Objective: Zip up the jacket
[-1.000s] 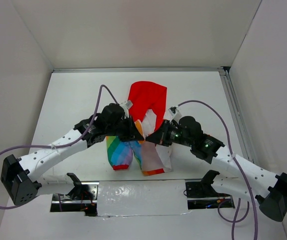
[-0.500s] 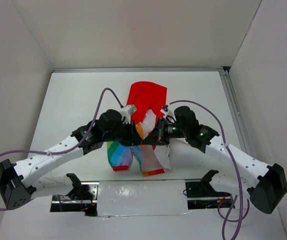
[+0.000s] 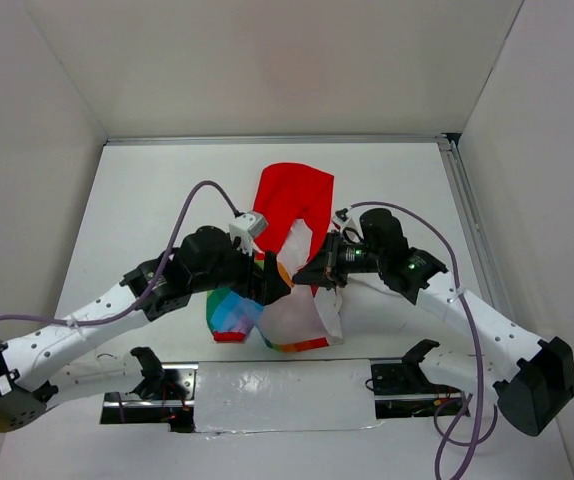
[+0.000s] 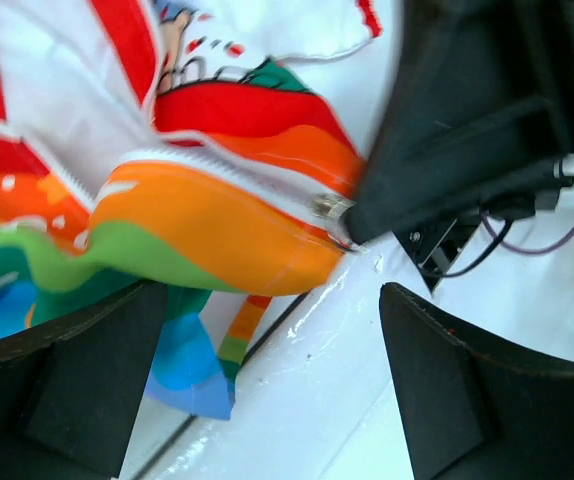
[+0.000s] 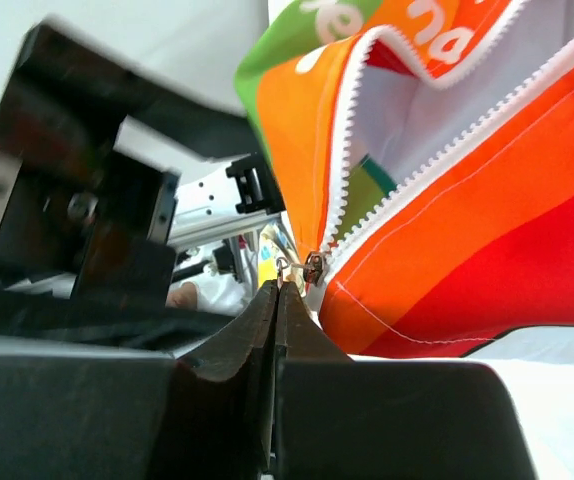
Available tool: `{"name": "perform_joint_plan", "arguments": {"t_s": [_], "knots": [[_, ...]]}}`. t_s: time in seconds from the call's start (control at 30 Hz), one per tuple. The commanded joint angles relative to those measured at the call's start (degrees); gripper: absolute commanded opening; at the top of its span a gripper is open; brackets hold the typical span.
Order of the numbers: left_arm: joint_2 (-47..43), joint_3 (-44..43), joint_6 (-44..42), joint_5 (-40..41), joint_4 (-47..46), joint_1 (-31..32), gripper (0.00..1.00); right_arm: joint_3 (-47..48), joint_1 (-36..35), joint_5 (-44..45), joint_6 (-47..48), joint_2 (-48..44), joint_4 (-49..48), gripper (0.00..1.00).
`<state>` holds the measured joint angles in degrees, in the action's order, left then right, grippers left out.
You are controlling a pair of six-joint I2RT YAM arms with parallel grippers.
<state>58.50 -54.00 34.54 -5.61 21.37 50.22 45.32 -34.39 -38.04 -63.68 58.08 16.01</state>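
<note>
Your jacket [image 3: 297, 315] lies in the middle of the table [image 3: 167, 190], with its red hood [image 3: 292, 195] toward the table's far edge and its rainbow front bunched up toward the near edge. Over the middle of the table, your right claw [image 5: 277, 290] is pinched shut on the little metal zipper pull [image 5: 312, 268], where the two rows of white zipper teeth [image 5: 342, 150] meet. Your left claw [image 4: 272, 300] is right beside it, spread wide open and holding nothing.
</note>
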Motion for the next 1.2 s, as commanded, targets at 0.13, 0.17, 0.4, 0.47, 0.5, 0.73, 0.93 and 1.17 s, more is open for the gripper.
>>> {"name": "perform_joint_plan", "arguments": {"t_s": [0.13,0.17,0.4,0.47,0.5,0.73,0.93,1.17], "knots": [[-5.8,0.8,-12.5,3.8,-6.9,5.6,0.99,0.2,3.1,-2.8,-3.6,0.7,-3.1,0.00],[-6.0,1.4,-13.8,4.6,-7.5,6.6,0.99,0.3,3.5,-3.0,-4.0,0.8,-3.2,0.00],[-1.4,1.4,-24.1,20.8,-10.8,16.1,0.89,0.7,4.2,-4.5,-5.7,1.7,-4.1,0.00],[-0.8,1.4,-25.2,22.2,-12.4,16.1,0.85,0.7,4.6,-4.7,-6.4,1.9,-4.2,0.00],[-0.7,2.3,-26.4,23.0,-13.3,16.1,0.83,0.6,4.7,-5.3,-6.6,2.1,-4.8,0.00],[-0.1,2.9,-28.7,26.3,-17.1,16.6,0.73,1.1,4.9,-6.0,-7.8,2.6,-6.1,0.00],[0.5,3.5,-31.4,25.1,-19.6,17.5,0.74,0.3,4.9,-6.6,-9.0,3.3,-7.6,0.00],[-0.6,4.9,-32.1,23.3,-20.0,17.5,0.74,0.5,5.2,-7.2,-10.5,4.0,-9.3,0.00]]}}
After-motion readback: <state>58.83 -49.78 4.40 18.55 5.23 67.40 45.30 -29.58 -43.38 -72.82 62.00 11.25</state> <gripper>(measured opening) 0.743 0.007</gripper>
